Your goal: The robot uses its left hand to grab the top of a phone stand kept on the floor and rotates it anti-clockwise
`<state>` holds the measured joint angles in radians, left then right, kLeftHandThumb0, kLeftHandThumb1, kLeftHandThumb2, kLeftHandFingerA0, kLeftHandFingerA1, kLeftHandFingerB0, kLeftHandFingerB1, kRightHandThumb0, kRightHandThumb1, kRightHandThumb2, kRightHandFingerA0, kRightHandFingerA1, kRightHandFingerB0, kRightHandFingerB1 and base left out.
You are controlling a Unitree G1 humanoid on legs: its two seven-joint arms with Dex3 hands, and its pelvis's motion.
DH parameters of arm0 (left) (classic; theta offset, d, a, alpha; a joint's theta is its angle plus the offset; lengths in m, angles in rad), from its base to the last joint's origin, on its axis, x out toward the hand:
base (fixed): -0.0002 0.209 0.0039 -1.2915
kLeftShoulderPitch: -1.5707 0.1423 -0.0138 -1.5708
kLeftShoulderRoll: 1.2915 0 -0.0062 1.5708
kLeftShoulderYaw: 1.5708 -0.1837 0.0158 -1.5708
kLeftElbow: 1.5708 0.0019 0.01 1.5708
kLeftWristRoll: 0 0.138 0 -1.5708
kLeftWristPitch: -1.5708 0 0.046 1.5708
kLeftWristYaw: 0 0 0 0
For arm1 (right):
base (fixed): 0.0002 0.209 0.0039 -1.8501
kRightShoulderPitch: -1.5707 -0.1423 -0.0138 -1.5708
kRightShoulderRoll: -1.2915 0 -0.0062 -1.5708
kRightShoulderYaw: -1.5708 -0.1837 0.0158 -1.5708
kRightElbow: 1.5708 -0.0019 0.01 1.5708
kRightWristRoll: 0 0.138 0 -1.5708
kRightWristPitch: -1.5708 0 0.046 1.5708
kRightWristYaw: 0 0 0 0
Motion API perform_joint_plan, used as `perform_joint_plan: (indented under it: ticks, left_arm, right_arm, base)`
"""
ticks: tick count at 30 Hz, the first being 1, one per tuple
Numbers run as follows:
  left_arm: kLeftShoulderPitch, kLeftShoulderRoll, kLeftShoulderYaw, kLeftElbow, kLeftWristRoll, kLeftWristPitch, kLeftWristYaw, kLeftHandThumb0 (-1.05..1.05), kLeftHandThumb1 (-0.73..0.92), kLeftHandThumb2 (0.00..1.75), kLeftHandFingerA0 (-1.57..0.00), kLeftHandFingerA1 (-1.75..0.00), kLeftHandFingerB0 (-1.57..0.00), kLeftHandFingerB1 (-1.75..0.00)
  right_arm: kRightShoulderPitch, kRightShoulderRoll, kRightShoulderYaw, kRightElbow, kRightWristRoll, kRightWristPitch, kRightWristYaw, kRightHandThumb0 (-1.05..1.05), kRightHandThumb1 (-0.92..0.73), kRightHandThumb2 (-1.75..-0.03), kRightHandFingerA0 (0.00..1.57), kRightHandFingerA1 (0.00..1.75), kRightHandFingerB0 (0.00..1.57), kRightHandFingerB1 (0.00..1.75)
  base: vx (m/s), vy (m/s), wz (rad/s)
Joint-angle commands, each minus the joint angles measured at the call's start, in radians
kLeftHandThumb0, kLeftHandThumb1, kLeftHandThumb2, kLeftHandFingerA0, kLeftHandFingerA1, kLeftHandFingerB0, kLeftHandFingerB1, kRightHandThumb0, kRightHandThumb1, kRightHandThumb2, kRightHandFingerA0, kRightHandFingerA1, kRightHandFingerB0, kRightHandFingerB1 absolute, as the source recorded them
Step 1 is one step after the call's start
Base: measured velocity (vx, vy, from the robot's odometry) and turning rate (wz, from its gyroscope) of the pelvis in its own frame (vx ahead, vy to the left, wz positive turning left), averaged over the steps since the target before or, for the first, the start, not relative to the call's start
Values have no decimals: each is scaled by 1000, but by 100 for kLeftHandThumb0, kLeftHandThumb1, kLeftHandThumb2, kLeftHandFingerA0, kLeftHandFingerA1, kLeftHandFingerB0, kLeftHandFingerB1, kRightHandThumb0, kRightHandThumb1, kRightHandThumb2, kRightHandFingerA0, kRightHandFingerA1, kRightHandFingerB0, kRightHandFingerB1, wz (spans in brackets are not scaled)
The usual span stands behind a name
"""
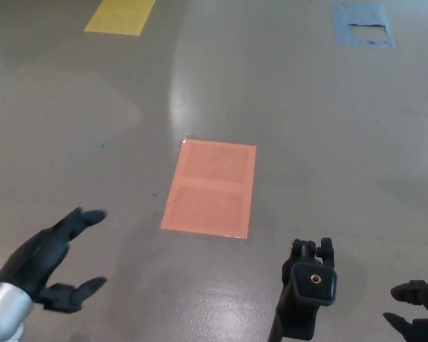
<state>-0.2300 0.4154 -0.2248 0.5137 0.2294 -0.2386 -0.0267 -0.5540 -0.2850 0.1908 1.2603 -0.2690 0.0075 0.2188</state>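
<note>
Left hand (46, 267) hangs wide and empty, well apart from the phone stand (307, 292) standing near the bottom edge on the floor (307, 142). Rigid and probably light, it looks tippable; gripping its boxy top seems best.

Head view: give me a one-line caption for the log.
Left hand open beside the untouched phone stand, right hand at the frame's edge, orange floor patch ahead.
</note>
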Motion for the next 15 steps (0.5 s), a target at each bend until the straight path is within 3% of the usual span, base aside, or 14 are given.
perform_joint_plan:
  ticks: [1,11,12,13,15]
  left_arm:
    - [202,63,3,-858,-10,-173,-99,-16,46,91,0,-49,-4,-52]
    - [206,77,-46,-1092,8,-140,-165,-20,44,91,0,-49,-8,-54]
    - [206,78,-56,-1120,9,-133,-175,-23,44,55,-11,-33,-9,-31]
    - [206,76,-64,-1135,13,-133,-178,-16,44,90,0,-49,-6,-53]
    - [208,78,-75,-1160,19,-140,-185,-15,46,91,0,-49,-5,-52]
  right_arm:
    - [-26,-34,8,43,-19,-1,49,-49,-80,-66,38,45,12,24]
    - [-34,-39,9,41,-22,-4,52,-49,-79,-65,39,45,12,23]
    - [-35,-40,9,40,-21,-5,55,-50,-78,-65,39,46,12,21]
    - [-34,-42,9,38,-20,-8,61,-56,-64,-92,37,59,4,30]
    - [-33,-44,9,36,-20,-4,65,-56,-64,-89,39,58,5,32]
  base:
    - [0,0,0]
    - [0,0,0]
    - [0,0,0]
    - [0,0,0]
    - [0,0,0]
